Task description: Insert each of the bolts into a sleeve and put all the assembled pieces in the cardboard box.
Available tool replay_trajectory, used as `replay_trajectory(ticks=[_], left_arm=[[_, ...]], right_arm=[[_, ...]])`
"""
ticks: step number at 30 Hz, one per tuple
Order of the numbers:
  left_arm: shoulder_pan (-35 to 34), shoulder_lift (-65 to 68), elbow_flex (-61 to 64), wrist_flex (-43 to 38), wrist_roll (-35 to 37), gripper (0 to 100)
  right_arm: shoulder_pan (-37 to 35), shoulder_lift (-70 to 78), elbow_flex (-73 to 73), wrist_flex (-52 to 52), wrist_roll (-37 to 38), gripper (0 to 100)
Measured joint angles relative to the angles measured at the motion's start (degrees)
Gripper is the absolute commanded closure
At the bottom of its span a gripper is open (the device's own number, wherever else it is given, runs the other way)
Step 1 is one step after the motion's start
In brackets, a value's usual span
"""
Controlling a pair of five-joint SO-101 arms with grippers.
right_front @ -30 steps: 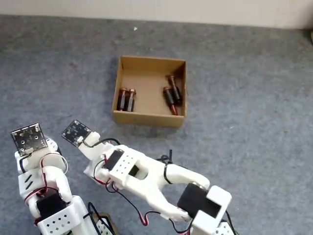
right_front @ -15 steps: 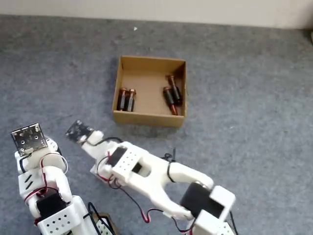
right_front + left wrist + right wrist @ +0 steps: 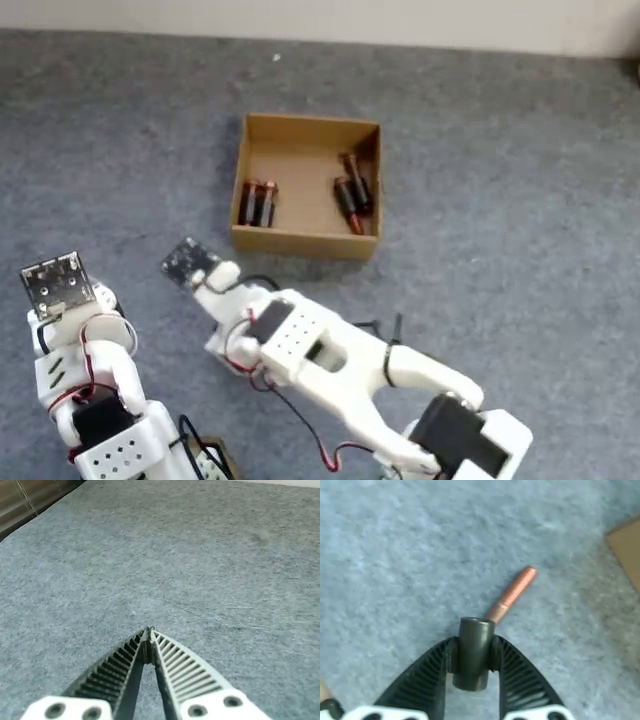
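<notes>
My right gripper (image 3: 472,642) is shut on a black sleeve (image 3: 472,655), held upright over the grey carpet. A copper bolt (image 3: 514,592) shows just past the sleeve's upper end, pointing away at a slant; I cannot tell whether it touches the sleeve. The cardboard box (image 3: 305,243) stands mid-table, and its corner (image 3: 626,550) shows in the right wrist view. Inside it lie two bolt-and-sleeve pieces on the left (image 3: 257,203) and two on the right (image 3: 352,193). My left gripper (image 3: 149,632) is shut on nothing, well above bare carpet. The right arm (image 3: 300,345) lies in front of the box.
Grey carpet covers the whole table. The left arm (image 3: 75,350) stands at the near left corner. A wooden strip (image 3: 30,505) borders the carpet far off in the left wrist view. Open carpet lies right of the box and behind it.
The right arm has swung to the right and its gripper has closed on the sleeve. The left arm has stayed put.
</notes>
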Motion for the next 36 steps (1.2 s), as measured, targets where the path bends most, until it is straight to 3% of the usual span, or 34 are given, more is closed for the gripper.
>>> replay_trajectory(ticks=[17,22,27,33,36], left_arm=[[0.0,0.0,0.0,0.0,0.0,99],[0.0,0.0,0.0,0.0,0.0,99],[0.0,0.0,0.0,0.0,0.0,99],[0.0,0.0,0.0,0.0,0.0,99],[0.0,0.0,0.0,0.0,0.0,99]], right_arm=[[-2.9,0.0,0.09,-10.9,-2.37,99.3],[-2.9,1.85,0.0,-10.99,-10.02,99.3],[-2.99,8.7,-0.7,-11.34,-11.69,99.3],[-1.05,10.29,-4.66,0.53,-11.16,99.3],[2.81,10.46,-7.91,8.53,-5.45,99.3]])
